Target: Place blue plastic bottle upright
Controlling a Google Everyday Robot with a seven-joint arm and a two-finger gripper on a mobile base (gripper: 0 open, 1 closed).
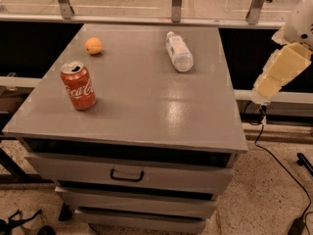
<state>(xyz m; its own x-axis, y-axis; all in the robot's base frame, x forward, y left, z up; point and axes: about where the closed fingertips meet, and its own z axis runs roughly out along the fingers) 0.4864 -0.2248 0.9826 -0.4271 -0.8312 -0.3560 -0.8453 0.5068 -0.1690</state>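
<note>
bottle (178, 52) is lying on its side at the far right of the tabletop (146, 106). white cap points to the back edge, base toward me, long axis running back to front with a slight slant. i'd call this the reach, just begun. gripper (276, 75) hangs off the table's right side, well apart from the bottle. i can't tell how open it is. next: come in across the body, grasp, tip it base down. can (78, 86) and orange (93, 45) sit well left.
</note>
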